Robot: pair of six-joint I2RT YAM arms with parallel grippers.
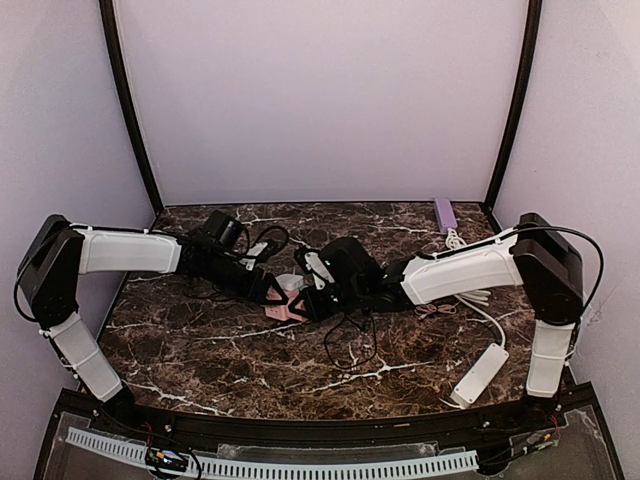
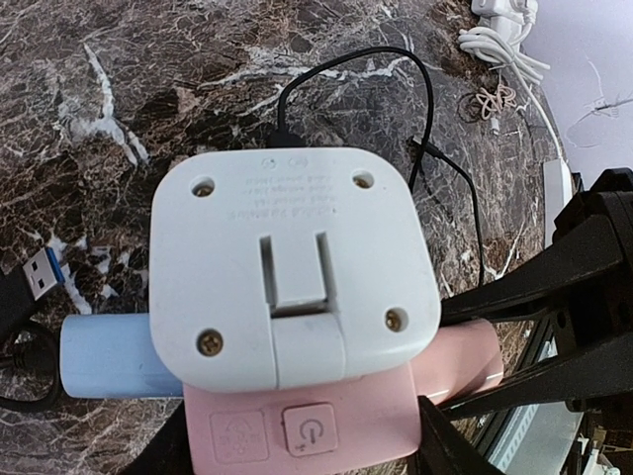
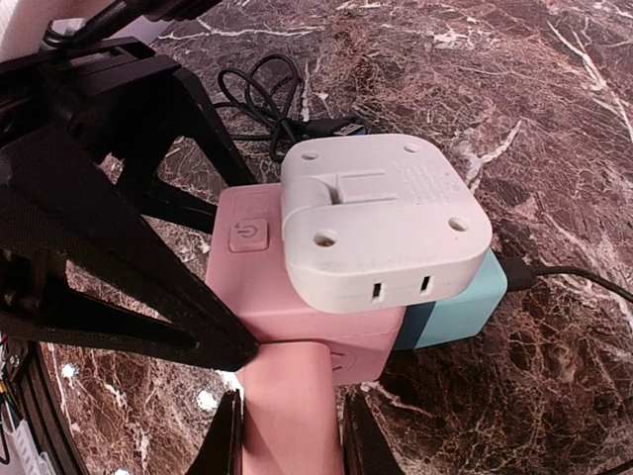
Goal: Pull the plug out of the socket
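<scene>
Marble table (image 1: 200, 350), left end effector (image 2: 302, 450) clamping socket (image 3: 262, 292), right end effector (image 3: 289, 437) gripping plug (image 3: 284, 381)

The desk (image 3: 554, 119) looks like polished dark marble, white-veined. The socket (image 3: 267, 287) and the plug (image 3: 287, 416) are smooth matt pink plastic; the adapter (image 3: 381, 223), smooth off-white plastic.

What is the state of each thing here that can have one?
socket: held by the left gripper.
pink plug: joined to the socket, clamped by the right gripper.
white adapter: sitting flush on the socket.
blue block: on the socket's side, black cable plugged in.
USB plug: loose on the table, unplugged.
</scene>
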